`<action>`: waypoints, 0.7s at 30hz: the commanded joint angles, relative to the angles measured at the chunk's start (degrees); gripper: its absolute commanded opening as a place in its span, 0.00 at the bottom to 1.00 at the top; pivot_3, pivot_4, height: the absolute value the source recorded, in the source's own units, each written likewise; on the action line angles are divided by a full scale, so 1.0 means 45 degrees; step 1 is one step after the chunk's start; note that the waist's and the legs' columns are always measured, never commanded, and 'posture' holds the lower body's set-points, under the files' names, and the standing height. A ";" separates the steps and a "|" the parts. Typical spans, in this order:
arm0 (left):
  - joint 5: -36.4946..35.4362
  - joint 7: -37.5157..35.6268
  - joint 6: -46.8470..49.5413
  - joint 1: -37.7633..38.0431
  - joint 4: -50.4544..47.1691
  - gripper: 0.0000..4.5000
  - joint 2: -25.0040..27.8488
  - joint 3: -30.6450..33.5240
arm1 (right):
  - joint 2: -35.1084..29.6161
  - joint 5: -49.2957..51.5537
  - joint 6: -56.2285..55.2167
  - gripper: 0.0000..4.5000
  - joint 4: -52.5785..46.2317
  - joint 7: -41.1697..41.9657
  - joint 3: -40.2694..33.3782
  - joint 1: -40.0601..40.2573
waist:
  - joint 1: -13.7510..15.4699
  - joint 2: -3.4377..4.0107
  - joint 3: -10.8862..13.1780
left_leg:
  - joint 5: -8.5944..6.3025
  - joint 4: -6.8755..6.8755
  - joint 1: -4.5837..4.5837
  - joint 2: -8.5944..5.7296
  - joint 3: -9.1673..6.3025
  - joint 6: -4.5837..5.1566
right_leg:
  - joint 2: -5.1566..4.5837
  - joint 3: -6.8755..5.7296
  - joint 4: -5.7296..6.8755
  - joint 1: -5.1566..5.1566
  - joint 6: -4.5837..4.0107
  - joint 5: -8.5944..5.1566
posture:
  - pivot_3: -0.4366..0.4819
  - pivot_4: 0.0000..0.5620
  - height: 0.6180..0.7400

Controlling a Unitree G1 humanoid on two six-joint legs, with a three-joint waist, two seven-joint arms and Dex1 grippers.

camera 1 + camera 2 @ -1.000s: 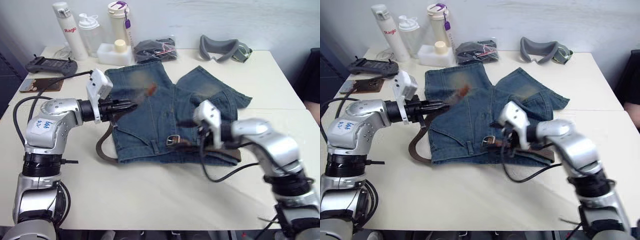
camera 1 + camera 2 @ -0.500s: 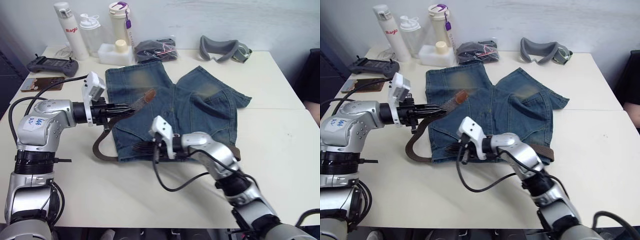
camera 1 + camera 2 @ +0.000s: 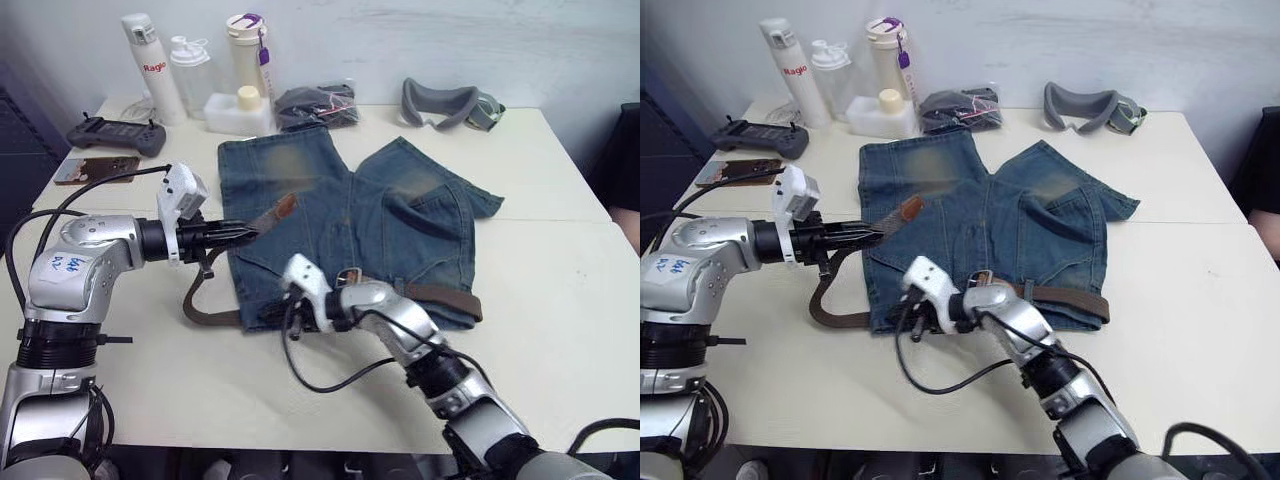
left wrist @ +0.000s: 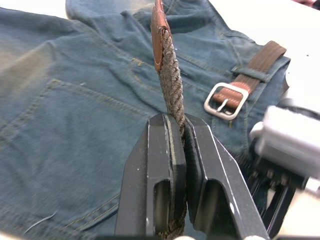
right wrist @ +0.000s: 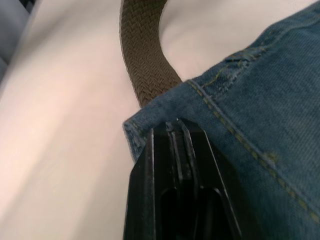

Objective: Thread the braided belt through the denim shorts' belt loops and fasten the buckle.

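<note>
left claw [image 4: 178, 131] pinching braided belt [image 4: 170, 80], denim shorts [image 3: 345, 225] beneath

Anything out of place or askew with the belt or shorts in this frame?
Yes. The belt bulges in a slack loop off the shorts' left edge onto the table, instead of lying along the waistband. Its tip is lifted by the left pincer, away from the buckle.

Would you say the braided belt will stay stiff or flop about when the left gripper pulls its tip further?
Probably floppy: the braided belt sags in a loose loop off the denim shorts. The short stretch beyond the left gripper stands unsupported, so there is some body. The buckle end may drag.
</note>
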 commanded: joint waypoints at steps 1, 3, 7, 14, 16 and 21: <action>0.2244 -0.0570 -0.3252 0.0065 -0.0459 0.00 0.0734 -0.1467 | -0.2702 0.1528 0.0971 0.00 -0.3994 0.0386 -0.3330 0.0758 | 0.0040 0.0016 0.0009 | 0.0007 0.0009 -0.0054 -0.0008 -0.0010 0.0020 | -0.0012 -0.0014 -0.0020 -0.0035 0.0007 0.0010 | 0.48 0.27 0.98; 0.2161 -0.0459 -0.3561 -0.0142 -0.0280 0.00 0.0273 -0.1514 | -0.4293 0.1397 0.0974 0.00 -0.5116 0.0497 -0.3991 0.0982 | 0.0048 0.0018 0.0011 | 0.0002 0.0016 -0.0124 -0.0019 -0.0008 0.0037 | -0.0020 -0.0016 -0.0064 -0.0077 0.0024 0.0019 | 0.48 0.27 0.98; 0.2539 -0.0280 -0.4364 -0.0689 0.0332 0.00 -0.0403 -0.1674 | -0.6022 0.1399 0.0803 0.20 -0.6298 0.0619 -0.4628 0.0946 | -0.0073 0.0016 0.0011 | -0.0010 0.0003 -0.0157 -0.0001 -0.0003 0.0053 | 0.0003 -0.0018 -0.0086 -0.0113 0.0017 0.0013 | 0.48 0.27 0.98; 0.4338 -0.0277 -0.7045 -0.1261 0.1055 0.00 -0.0973 -0.2869 | -0.7198 -0.1323 -0.2827 0.84 -0.6354 0.0093 -0.3861 -0.0164 | -0.0051 0.0024 0.0017 | 0.0057 0.0004 -0.0190 0.0021 0.0044 0.0069 | 0.0053 0.0003 0.0009 -0.0203 -0.0004 0.0000 | 0.48 0.27 0.98; 0.4523 -0.0336 -0.7321 -0.1306 0.1178 0.00 -0.1141 -0.3063 | -0.6989 -0.2062 -0.3790 0.84 -0.6006 -0.0095 -0.3345 -0.0608 | -0.0036 0.0024 0.0018 | 0.0064 0.0017 -0.0189 0.0020 0.0044 0.0078 | 0.0049 0.0007 0.0025 -0.0199 0.0004 0.0008 | 0.48 0.27 0.98; 0.4944 -0.0423 -0.8045 -0.1445 0.1559 0.00 -0.1413 -0.3328 | -0.6741 -0.3345 -0.5046 0.84 -0.5226 -0.0013 -0.2134 -0.1157 | 0.0007 0.0023 0.0018 | 0.0081 0.0040 -0.0189 0.0019 0.0045 0.0079 | 0.0040 0.0011 0.0045 -0.0197 0.0008 0.0028 | 0.48 0.27 0.98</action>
